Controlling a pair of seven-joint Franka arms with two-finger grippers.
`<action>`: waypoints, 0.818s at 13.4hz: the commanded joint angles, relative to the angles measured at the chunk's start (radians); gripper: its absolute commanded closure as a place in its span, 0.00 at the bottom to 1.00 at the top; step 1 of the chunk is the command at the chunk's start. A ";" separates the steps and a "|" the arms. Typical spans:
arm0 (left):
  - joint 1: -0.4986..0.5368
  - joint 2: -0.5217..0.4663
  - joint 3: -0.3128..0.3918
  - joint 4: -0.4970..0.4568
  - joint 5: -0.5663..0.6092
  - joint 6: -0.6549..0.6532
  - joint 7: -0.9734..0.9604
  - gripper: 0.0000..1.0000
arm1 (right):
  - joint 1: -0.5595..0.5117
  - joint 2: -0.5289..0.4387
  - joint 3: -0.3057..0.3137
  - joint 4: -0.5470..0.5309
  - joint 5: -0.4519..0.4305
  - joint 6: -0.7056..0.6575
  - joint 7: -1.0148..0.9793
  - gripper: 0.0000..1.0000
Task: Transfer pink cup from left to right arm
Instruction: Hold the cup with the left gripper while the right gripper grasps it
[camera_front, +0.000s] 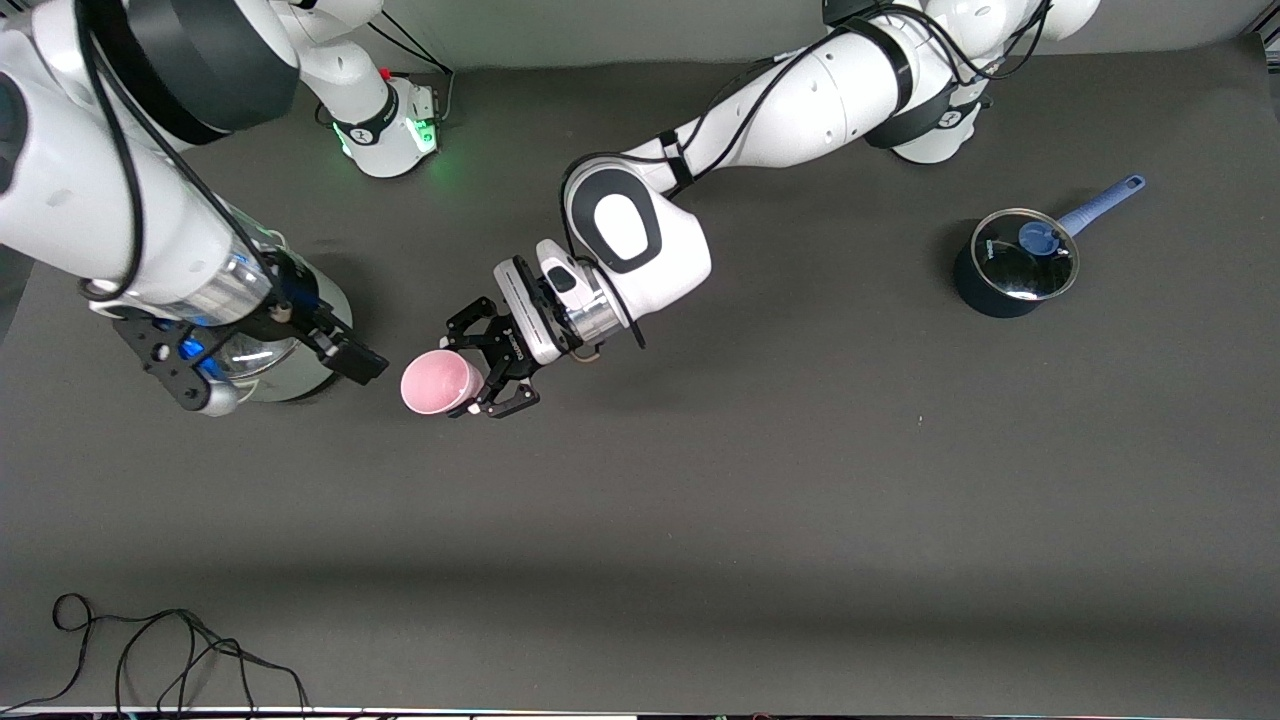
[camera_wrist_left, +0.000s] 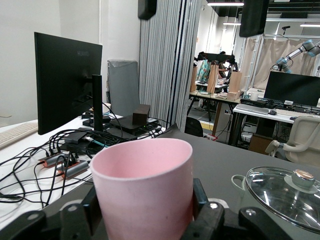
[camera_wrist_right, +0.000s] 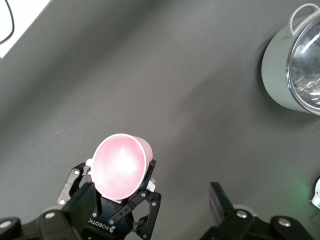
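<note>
The pink cup (camera_front: 440, 382) is held in my left gripper (camera_front: 472, 375), whose fingers are shut on its sides. The cup is up in the air over the middle of the table, upright, with its open mouth facing up. In the left wrist view the cup (camera_wrist_left: 144, 185) fills the space between the black fingers (camera_wrist_left: 200, 197). My right gripper (camera_front: 270, 372) is open and empty over the table, a short gap from the cup. The right wrist view shows the cup (camera_wrist_right: 120, 166) and both of its own fingers (camera_wrist_right: 220, 202).
A grey pot with a glass lid (camera_front: 320, 300) stands off to the side of my right gripper and shows in the right wrist view (camera_wrist_right: 280, 75). A dark blue saucepan with a glass lid (camera_front: 1015, 265) stands on my left side of the table. A black cable (camera_front: 150, 650) lies near the front edge.
</note>
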 joint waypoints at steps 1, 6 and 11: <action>-0.015 -0.011 0.018 0.011 -0.010 0.016 -0.016 1.00 | 0.028 0.057 -0.010 0.043 -0.005 -0.025 0.021 0.00; -0.015 -0.011 0.018 0.011 -0.010 0.016 -0.016 1.00 | 0.031 0.061 -0.010 -0.056 0.008 -0.019 0.024 0.00; -0.015 -0.011 0.016 0.011 -0.010 0.016 -0.016 1.00 | 0.028 0.069 -0.012 -0.069 0.051 0.003 0.021 0.02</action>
